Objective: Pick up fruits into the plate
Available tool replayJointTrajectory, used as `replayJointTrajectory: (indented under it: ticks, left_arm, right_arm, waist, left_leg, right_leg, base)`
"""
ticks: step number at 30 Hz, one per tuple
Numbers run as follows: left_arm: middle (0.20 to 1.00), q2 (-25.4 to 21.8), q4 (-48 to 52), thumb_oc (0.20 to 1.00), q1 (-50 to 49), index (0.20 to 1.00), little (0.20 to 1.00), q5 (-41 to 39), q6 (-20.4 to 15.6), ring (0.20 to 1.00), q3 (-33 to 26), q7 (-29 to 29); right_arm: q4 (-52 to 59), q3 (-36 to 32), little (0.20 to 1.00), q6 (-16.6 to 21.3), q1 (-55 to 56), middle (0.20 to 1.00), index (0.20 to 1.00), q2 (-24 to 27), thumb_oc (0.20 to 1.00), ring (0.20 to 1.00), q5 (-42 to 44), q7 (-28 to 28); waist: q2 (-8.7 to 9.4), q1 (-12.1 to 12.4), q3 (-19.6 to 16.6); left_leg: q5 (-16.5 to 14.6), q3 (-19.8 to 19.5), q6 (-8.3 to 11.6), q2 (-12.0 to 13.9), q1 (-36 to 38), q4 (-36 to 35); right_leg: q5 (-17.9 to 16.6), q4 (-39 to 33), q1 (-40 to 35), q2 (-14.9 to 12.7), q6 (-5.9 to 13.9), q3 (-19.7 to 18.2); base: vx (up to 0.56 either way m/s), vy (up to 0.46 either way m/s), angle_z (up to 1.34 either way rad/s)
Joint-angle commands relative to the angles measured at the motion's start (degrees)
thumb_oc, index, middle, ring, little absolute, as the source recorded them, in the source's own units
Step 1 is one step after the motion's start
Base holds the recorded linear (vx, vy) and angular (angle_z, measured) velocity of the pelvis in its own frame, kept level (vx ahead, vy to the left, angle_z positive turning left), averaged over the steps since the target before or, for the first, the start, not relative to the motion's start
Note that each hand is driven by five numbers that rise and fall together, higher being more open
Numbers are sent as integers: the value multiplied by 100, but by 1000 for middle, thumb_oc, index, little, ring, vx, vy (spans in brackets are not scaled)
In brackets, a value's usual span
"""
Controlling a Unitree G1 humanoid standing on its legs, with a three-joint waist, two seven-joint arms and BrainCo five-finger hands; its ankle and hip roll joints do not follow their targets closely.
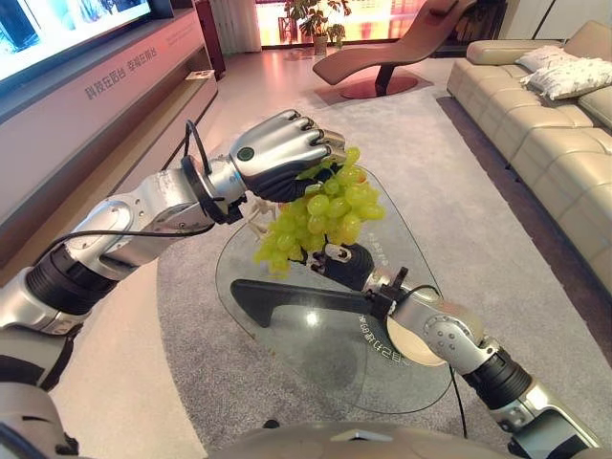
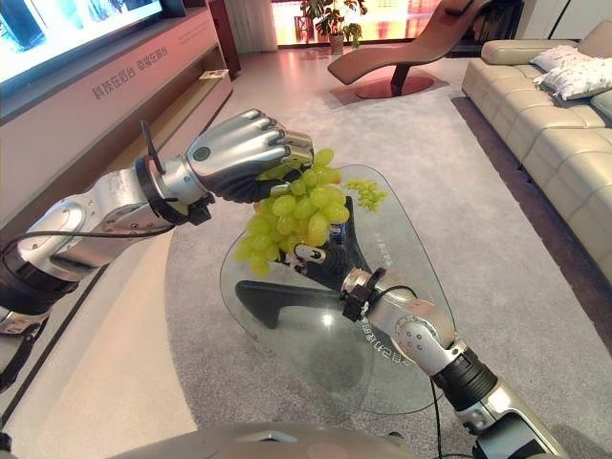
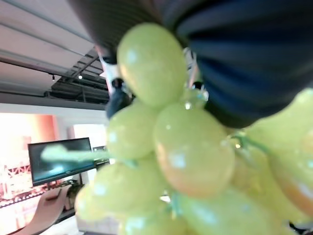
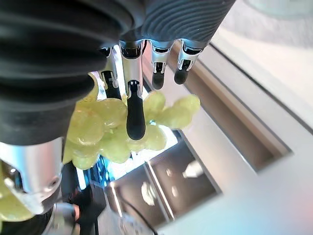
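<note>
There are two bunches of green grapes (image 1: 325, 212). The grapes are pale green, round and glossy, packed close together. The left hand (image 1: 277, 153) has its fingers curled around the top of one bunch and holds it in the air above the glass table (image 1: 316, 354). The bunch hangs with its long axis down, the lower end slanting toward the robot's left. The right hand (image 2: 320, 258) is under the bunch, fingers nearly straight and relaxed, holding nothing.

head stereo looking down, wrist views close on grapes (image 3: 166, 147)
</note>
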State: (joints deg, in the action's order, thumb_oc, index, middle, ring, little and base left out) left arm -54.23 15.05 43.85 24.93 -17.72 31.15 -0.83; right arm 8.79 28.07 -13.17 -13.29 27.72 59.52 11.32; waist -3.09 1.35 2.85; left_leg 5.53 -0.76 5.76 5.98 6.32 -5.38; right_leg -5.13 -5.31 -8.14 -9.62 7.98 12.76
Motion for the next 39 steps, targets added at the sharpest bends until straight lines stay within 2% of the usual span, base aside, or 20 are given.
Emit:
replayJointTrajectory:
  ticks: [1, 7, 11, 12, 14, 18, 31, 39]
  left_arm:
    - [200, -123, -109, 200, 40, 200, 200, 78, 244, 200, -556, -51]
    - [200, -63, 8, 200, -59, 200, 200, 106, 378, 200, -705, 28]
    - [200, -74, 91, 200, -55, 200, 200, 85, 471, 200, -780, 90]
    - [200, -121, 141, 200, -43, 200, 200, 52, 532, 200, -830, 119]
    - [200, -149, 181, 200, -23, 200, 200, 35, 588, 200, -876, 166]
    - [200, -219, 167, 200, 8, 200, 200, 34, 638, 200, -952, 170]
    - [200, -487, 25, 200, 104, 200, 200, -72, 722, 200, -1049, 44]
    - [200, -502, 19, 200, 154, 200, 200, -97, 678, 200, -1033, 18]
  right_arm:
    - [397, -763, 1000, 981, -384, 1000, 1000, -450, 1000, 1000, -82, -307]
    - [493, -961, 1000, 1382, -419, 1000, 1000, -414, 1000, 1000, -1351, -1049]
    - [543, -1076, 1000, 1327, -482, 1000, 1000, -244, 1000, 1000, -2031, -1356]
    - [557, -1147, 1000, 1301, -526, 1000, 1000, -80, 1000, 1000, -2556, -1570]
    - [564, -1220, 1000, 1223, -570, 1000, 1000, 67, 1000, 1000, -2681, -1607]
    - [563, -1391, 1000, 1152, -607, 1000, 1000, 372, 1000, 1000, -2803, -1637]
    - [574, -1670, 1000, 1156, -559, 1000, 1000, 788, 1000, 1000, -2933, -1414]
    - [634, -1634, 1000, 928, -582, 1000, 1000, 793, 1000, 1000, -2219, -918]
  waist:
    - [197, 28, 208]
    - [154, 4, 213]
    - [146, -6, 206]
    - [149, -11, 203]
    - [154, -14, 205]
    - [176, -30, 227]
    - [186, -87, 210]
    - [185, -103, 210]
  left_leg:
    - [-720, 547, -178, -263, 462, 38]
    - [-727, 567, -188, -263, 450, 38]
    - [-734, 573, -190, -262, 445, 38]
    - [-737, 587, -188, -257, 441, 38]
    - [-738, 595, -186, -253, 438, 38]
    - [-743, 602, -177, -248, 439, 38]
    - [-775, 623, -170, -234, 447, 38]
    - [-784, 625, -166, -229, 454, 38]
  right_leg:
    - [300, 31, -193, -94, 81, -46]
    - [293, 31, -165, -111, 89, -70]
    - [285, 31, -148, -117, 101, -84]
    - [281, 31, -139, -119, 103, -94]
    - [281, 31, -135, -118, 104, -99]
    - [280, 31, -136, -114, 105, -110]
    - [296, 31, -129, -95, 118, -161]
    - [311, 31, -136, -86, 115, -185]
  base:
    - [0, 0, 0]
    - [0, 6, -1]
    - [5, 7, -4]
    - [0, 0, 0]
    - [2, -2, -2]
    - [0, 0, 0]
    - [0, 0, 0]
    - [0, 0, 0]
